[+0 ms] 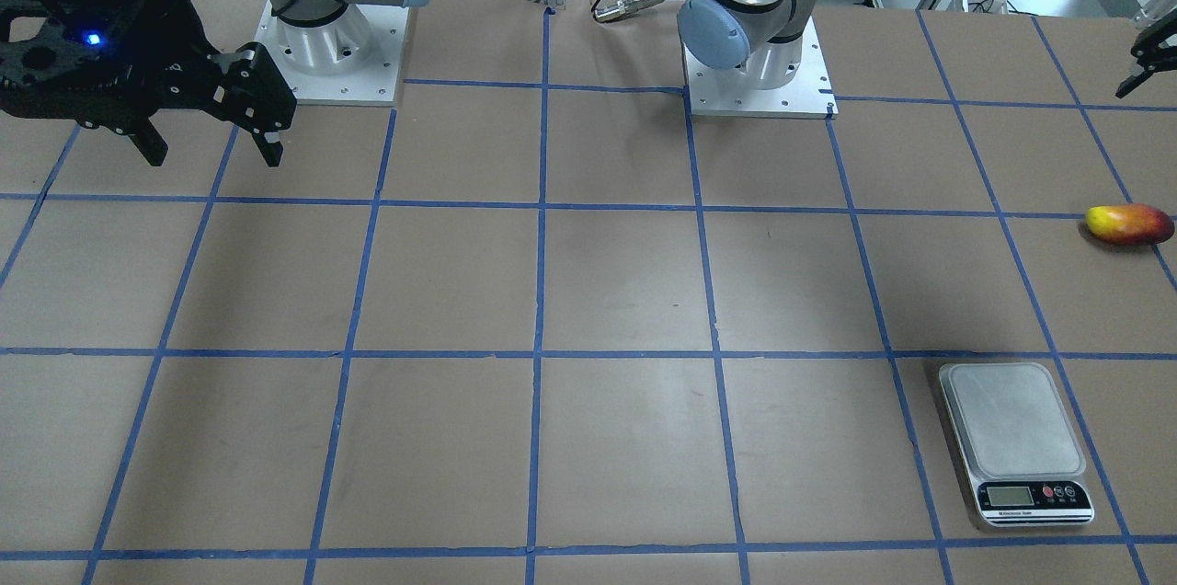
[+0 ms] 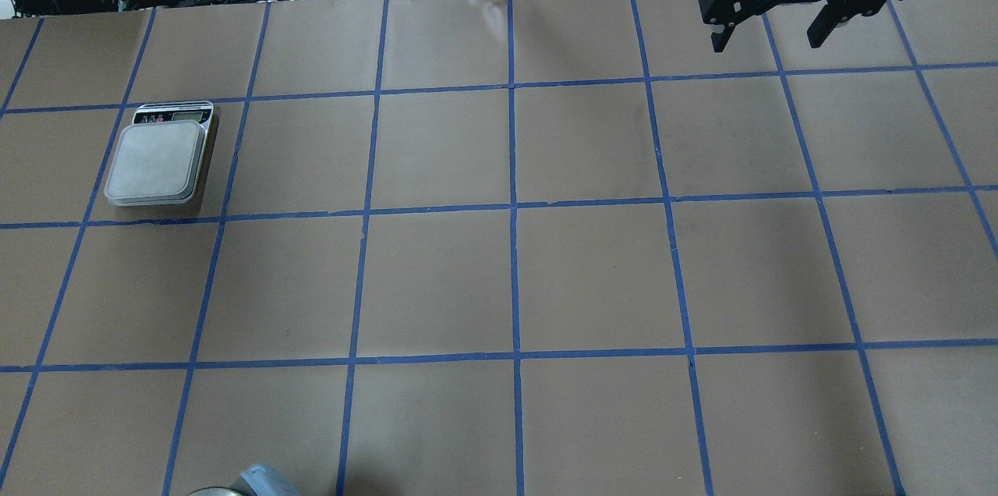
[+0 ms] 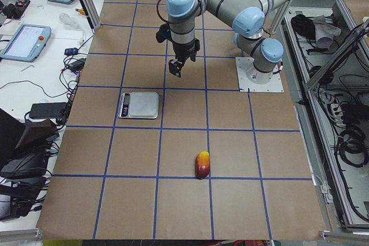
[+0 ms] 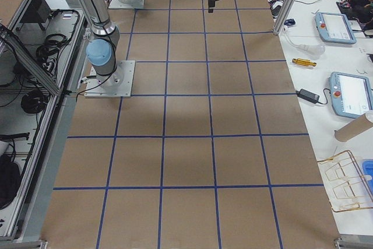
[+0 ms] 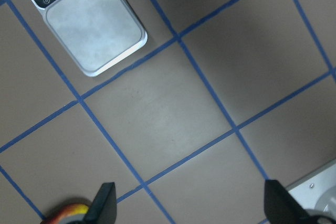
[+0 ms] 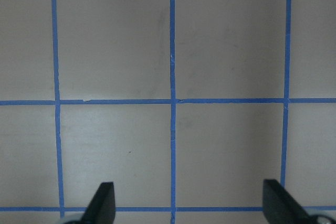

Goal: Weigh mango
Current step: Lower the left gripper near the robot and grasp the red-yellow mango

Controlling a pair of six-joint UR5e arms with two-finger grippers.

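Note:
The mango (image 1: 1129,223), yellow at one end and red at the other, lies on the brown table near its edge; it also shows in the exterior left view (image 3: 202,164) and at the bottom edge of the left wrist view (image 5: 65,214). The silver scale (image 1: 1011,419) sits apart from it with nothing on its platform (image 2: 156,161) (image 5: 94,24) (image 3: 139,105). My left gripper (image 5: 191,208) is open and empty, high above the table between scale and mango (image 3: 176,68). My right gripper (image 1: 213,153) is open and empty, far off on the other side (image 2: 766,42) (image 6: 189,208).
Blue tape lines divide the table into squares. The two arm bases (image 1: 336,51) (image 1: 759,70) stand at the robot's edge. A metal cylinder (image 1: 630,4) and cables lie behind them. Tablets and tools lie on a side bench (image 4: 344,91).

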